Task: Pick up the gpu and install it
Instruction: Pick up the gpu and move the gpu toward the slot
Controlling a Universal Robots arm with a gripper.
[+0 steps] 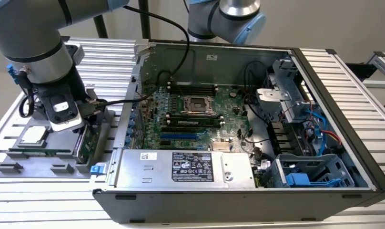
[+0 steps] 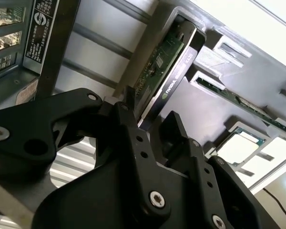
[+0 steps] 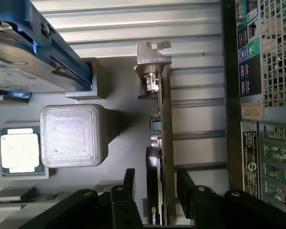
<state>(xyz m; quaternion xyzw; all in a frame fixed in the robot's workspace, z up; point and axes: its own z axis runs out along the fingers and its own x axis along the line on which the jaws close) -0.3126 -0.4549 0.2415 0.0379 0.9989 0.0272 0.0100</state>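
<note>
The gpu [image 3: 167, 109] on edge in a slot of the gray holder tray [image 3: 119, 143], silver bracket [image 3: 152, 52] at the end away from the tool [image 3: 156, 174]. Tool spread, one finger each side of the card, gap visible on the cooler side; not pinching. Processor chip [image 3: 19, 151] and blue-railed hard drive [image 3: 28, 62] in neighbouring pockets. Tray on the ribbed table [image 1: 40, 200], just beside the open computer case [image 1: 243, 119], at the exterior view's left.

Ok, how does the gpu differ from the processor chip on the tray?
The gpu stands on edge in its slot, straddled by the open tool; the processor chip lies flat, apart from the tool. The gpu is long with a black cooler; the chip is small, square, silver-topped. Both sit in the grey tray.
</note>
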